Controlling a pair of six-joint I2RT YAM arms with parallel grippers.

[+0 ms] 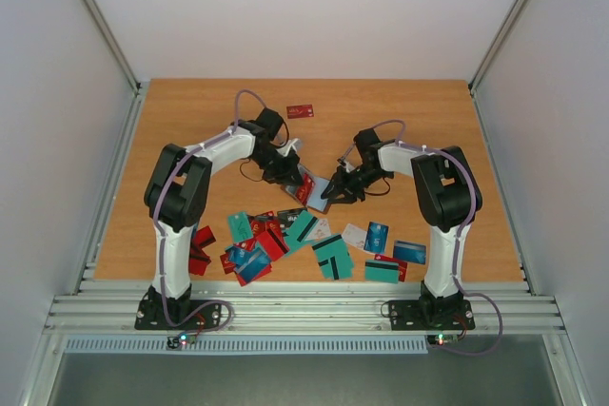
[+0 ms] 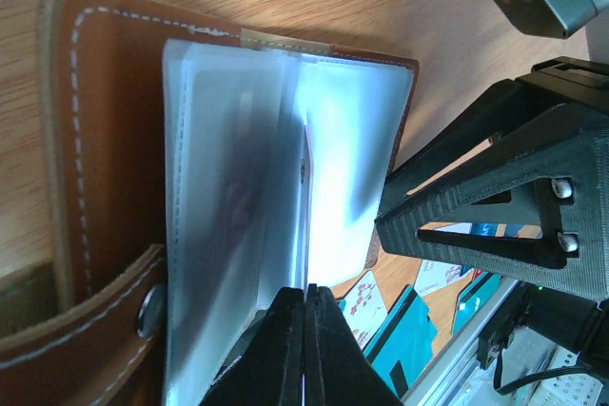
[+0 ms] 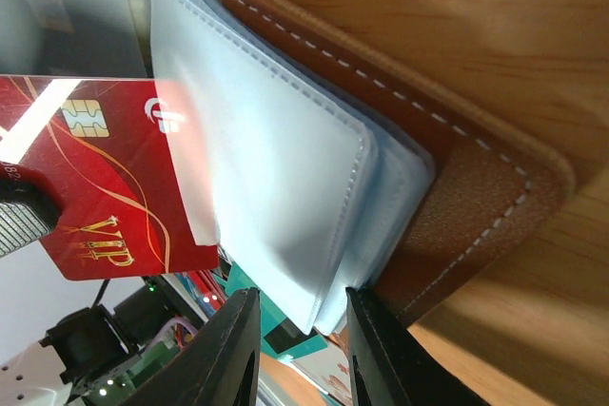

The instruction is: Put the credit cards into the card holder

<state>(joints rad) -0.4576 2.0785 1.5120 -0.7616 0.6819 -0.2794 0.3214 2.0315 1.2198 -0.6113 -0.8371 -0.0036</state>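
Observation:
The brown card holder (image 1: 313,190) lies open on the table between both grippers, its clear sleeves (image 2: 228,197) fanned out. It also shows in the right wrist view (image 3: 457,168). My left gripper (image 1: 289,175) is shut (image 2: 306,298) on a red VIP credit card (image 3: 105,187), whose far end sits under a clear sleeve. The left wrist view shows that card edge-on (image 2: 305,197). My right gripper (image 1: 331,195) is open (image 3: 303,303), its jaws on either side of the sleeves' lower corner. Several loose credit cards (image 1: 285,235) lie scattered nearer the arm bases.
One red card (image 1: 301,110) lies alone at the far side of the table. Teal cards (image 1: 333,256), a blue card (image 1: 410,252) and red cards (image 1: 200,249) lie along the near edge. My right gripper (image 2: 495,225) stands close beside the holder's edge.

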